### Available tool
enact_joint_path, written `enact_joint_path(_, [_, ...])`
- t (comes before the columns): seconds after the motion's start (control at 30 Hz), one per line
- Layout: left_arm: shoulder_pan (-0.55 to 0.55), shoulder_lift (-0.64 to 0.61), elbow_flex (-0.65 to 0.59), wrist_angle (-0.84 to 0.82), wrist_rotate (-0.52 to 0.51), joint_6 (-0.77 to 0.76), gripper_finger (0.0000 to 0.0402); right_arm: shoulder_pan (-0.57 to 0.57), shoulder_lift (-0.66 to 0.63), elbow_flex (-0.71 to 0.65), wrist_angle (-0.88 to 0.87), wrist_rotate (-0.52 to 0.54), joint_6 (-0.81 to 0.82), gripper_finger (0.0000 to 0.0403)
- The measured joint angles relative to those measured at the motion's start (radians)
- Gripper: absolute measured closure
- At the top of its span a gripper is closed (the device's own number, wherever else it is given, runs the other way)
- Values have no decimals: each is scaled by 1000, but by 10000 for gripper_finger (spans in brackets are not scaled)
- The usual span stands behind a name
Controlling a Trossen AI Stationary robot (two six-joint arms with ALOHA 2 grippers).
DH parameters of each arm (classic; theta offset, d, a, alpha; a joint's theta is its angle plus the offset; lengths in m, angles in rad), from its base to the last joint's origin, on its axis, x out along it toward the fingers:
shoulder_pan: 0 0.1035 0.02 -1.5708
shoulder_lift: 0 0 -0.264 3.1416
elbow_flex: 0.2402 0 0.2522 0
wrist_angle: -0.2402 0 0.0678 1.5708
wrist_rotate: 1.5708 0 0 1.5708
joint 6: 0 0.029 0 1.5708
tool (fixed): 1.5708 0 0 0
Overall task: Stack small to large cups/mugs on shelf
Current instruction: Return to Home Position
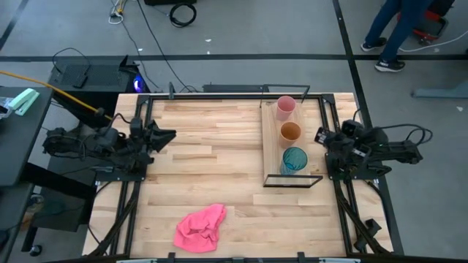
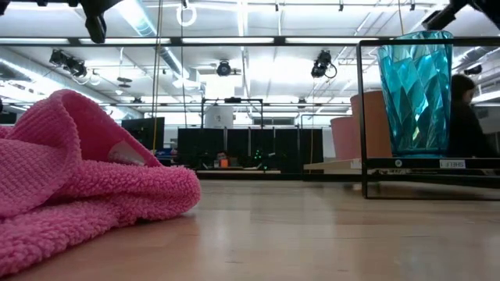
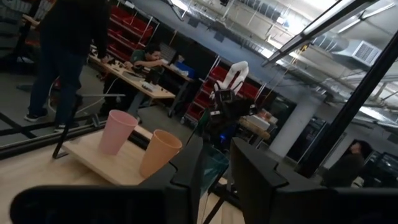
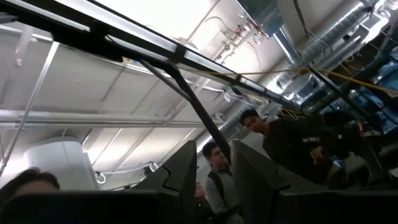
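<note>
Light, stiff, probably slick, the pink tumbler (image 1: 285,107), orange tumbler (image 1: 290,132) and teal tumbler (image 1: 294,160) are standing in a row on the right-hand shelf (image 1: 271,155), best pinched across the rim, while the left gripper (image 1: 170,134) and right gripper (image 1: 320,136) are waiting at the bench (image 1: 212,168) sides, fingers parted and empty.

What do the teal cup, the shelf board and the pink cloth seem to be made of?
Teal cup: probably plastic, possibly glass; translucent, faceted, glossy.
Shelf: pale, wood-coloured board, matte; thin black metal frame.
Pink cloth: fluffy terry-like fabric, looped pile.
</note>
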Motion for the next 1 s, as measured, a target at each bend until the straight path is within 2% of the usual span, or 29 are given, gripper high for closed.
enact_joint_path(0.23, [0, 9, 0, -58, 0, -23, 313, 0, 0, -62, 54, 3, 12, 295])
enact_joint_path(0.63, [-1, 75, 1, -74, -1, -51, 315, 0, 0, -70, 45, -2, 3, 295])
enact_joint_path(1.0, [-1, 47, 2, -88, -66, -47, 316, 0, 0, -70, 44, -9, 1, 295])
